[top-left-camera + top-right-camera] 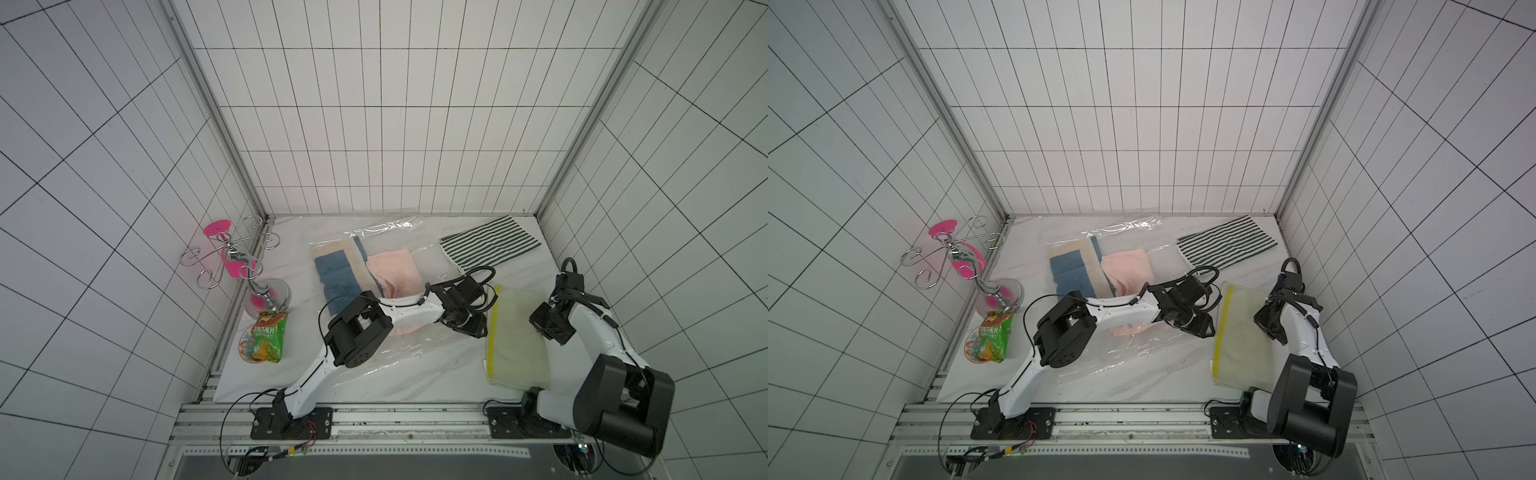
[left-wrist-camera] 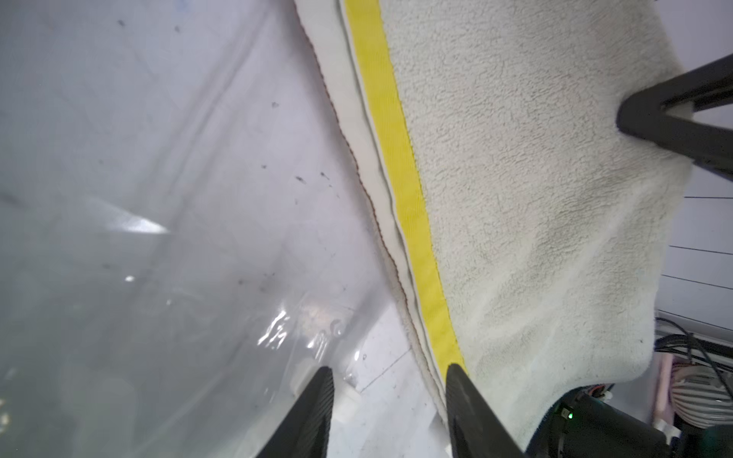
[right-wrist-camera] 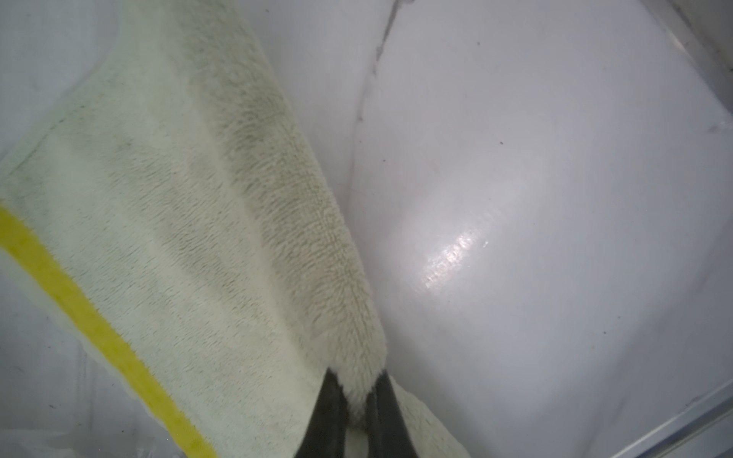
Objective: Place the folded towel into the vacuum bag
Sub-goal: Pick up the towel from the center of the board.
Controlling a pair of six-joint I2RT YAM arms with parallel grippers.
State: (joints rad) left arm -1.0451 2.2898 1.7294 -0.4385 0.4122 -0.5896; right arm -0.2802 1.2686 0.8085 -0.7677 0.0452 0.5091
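The folded towel (image 1: 515, 336) (image 1: 1241, 336), pale cream-green with a yellow stripe (image 2: 400, 166), lies on the right of the table. My right gripper (image 3: 355, 380) (image 1: 546, 332) is shut on the towel's right edge, and a ridge of pile bunches between its fingers. The vacuum bag (image 1: 399, 357) (image 1: 1121, 357), clear and crinkly, lies in the middle with a blue-beige towel (image 1: 336, 274) and a pink towel (image 1: 395, 270) inside. My left gripper (image 2: 390, 372) (image 1: 478, 330) is open between the bag's right edge and the towel's striped edge. One finger is over the plastic (image 2: 158, 238); the other is against the stripe.
A green-and-white striped towel (image 1: 490, 245) lies at the back right. At the left stand a chrome scroll rack with pink parts (image 1: 245, 266) and a green snack packet (image 1: 268, 336) on a plate. Tiled walls close in three sides.
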